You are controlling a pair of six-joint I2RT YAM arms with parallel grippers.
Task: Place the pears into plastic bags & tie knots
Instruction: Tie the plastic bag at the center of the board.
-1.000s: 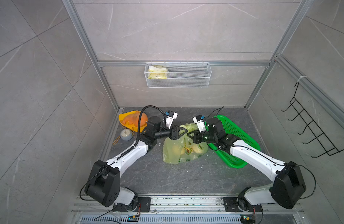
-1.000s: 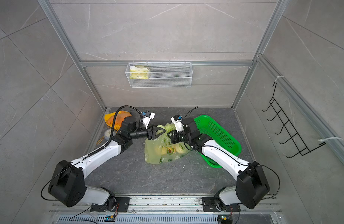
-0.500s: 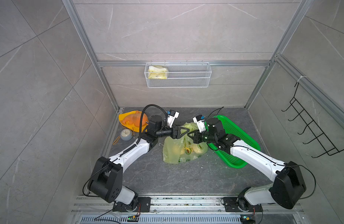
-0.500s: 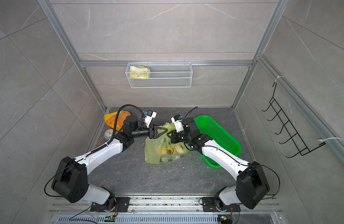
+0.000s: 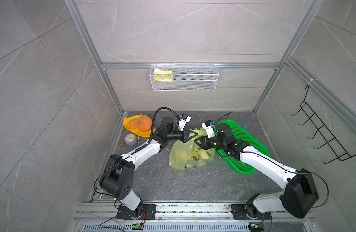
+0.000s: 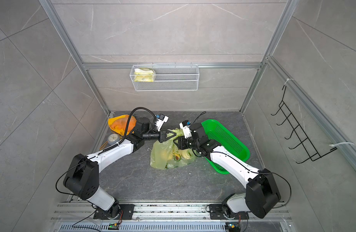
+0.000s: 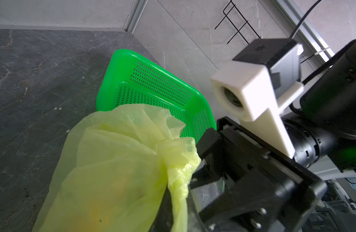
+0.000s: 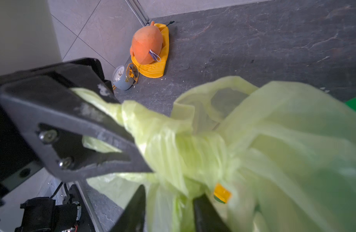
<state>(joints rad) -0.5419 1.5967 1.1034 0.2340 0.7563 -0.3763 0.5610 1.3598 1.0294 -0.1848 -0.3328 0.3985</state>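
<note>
Bag (image 5: 190, 154) at table (image 5: 173, 186) centre, pears (image 5: 202, 155) dim lumps inside, left claw (image 5: 194, 134) pinching its twisted handle (image 8: 133, 116) — right claw (image 8: 171, 192) parted around plastic, tips blurred

You've got the translucent yellow-green avocado-print bag (image 5: 178, 163) slumped mid-floor, neck drawn up toward the far side. Two pears show through the film: a pale cream pear (image 5: 203, 155) right, a yellowish pear (image 5: 182, 154) left. Handles bunch into a twisted knot (image 8: 185, 148); one handle loop (image 8: 223, 86) gapes open.
</note>
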